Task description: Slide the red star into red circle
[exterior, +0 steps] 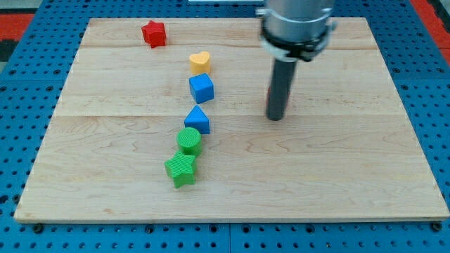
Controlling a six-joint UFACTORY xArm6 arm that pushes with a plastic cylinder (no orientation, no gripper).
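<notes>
The red star (153, 33) lies near the board's top left. My tip (275, 118) rests on the board right of centre, far to the right of and below the red star. A red block (268, 94) shows only as a sliver just behind the rod; its shape is hidden, so I cannot tell whether it is the red circle. My tip touches no block that I can see.
A yellow heart (200, 62), a blue cube (201, 88), a blue triangle (197, 120), a green circle (188, 140) and a green star (181, 169) form a column down the middle left. The wooden board (351, 183) sits on a blue pegboard.
</notes>
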